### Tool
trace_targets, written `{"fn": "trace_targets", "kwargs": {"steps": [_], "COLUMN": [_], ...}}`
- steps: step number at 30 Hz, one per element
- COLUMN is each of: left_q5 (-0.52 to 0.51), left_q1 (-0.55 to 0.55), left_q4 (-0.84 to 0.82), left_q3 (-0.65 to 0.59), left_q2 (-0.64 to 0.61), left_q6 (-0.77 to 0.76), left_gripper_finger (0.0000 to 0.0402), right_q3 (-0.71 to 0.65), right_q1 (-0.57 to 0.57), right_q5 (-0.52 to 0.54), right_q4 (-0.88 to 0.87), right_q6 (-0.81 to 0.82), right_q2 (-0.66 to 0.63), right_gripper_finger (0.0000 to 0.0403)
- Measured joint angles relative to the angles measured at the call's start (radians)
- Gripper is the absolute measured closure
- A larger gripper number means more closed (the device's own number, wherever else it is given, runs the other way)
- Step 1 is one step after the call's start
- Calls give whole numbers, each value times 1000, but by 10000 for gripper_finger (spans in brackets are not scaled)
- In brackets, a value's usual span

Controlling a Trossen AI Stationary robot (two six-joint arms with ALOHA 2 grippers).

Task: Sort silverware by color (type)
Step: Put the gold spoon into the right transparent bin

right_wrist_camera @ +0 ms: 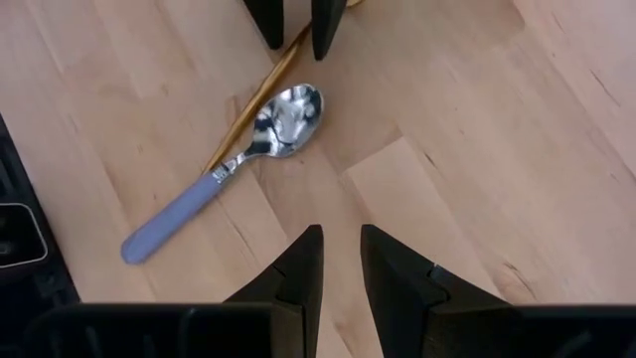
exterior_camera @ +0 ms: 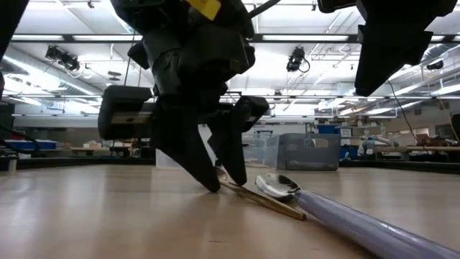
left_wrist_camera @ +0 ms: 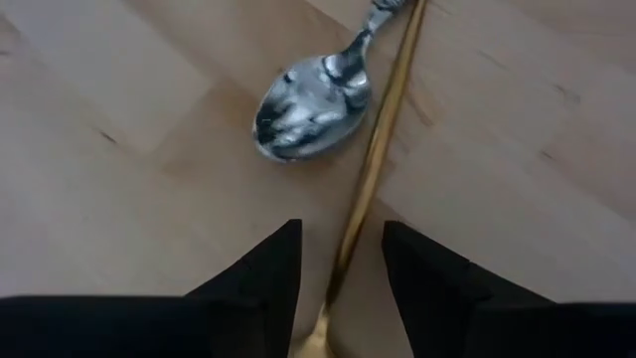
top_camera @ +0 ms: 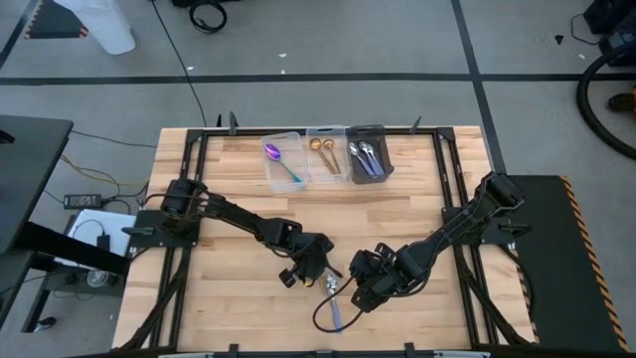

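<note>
Straddling gold utensil (left_wrist_camera: 373,179) with left gripper (left_wrist_camera: 341,261), jaws wide, tips at table, nothing held yet; silver spoon with lilac handle (right_wrist_camera: 234,164) touches it alongside; right gripper (right_wrist_camera: 340,261) hovers near, narrow, empty; next you close on gold only, then carry to bin with gold pieces (top_camera: 325,154).

Table (top_camera: 238,298): pale wood planks, light grain, black frame rails.
Spoon (right_wrist_camera: 283,119): shiny silver bowl, lavender handle.
Gold utensil (left_wrist_camera: 373,169): slim, yellow-gold.
Left gripper (left_wrist_camera: 343,278): black fingers.
Right gripper (right_wrist_camera: 338,268): black fingers.
Clear bin (top_camera: 272,165): holds an iridescent purple spoon (top_camera: 278,159) with a teal handle.
Middle bin (top_camera: 326,174): clear, gold pieces (top_camera: 325,151) inside.
Dark bin (top_camera: 386,157): grey, silver pieces (top_camera: 365,156) inside.
Floor (top_camera: 328,40): grey, dark lines.
</note>
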Motion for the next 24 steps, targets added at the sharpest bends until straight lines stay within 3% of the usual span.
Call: {"fn": "trace_targets", "kwargs": {"steps": [15,24], "left_q5": [3,-6], "left_q1": [-1,-2], "left_q4": [-67,-147], "left_q3": [3,4], "left_q2": [10,10], "left_q6": [22,120], "left_gripper_finger": [358,376], "right_q3": [0,0], "right_q1": [0,1], "right_q5": [14,14], "right_q4": [3,6], "right_q6": [-2,-2], "right_q2": [0,0], "right_gripper_finger": [321,321]}}
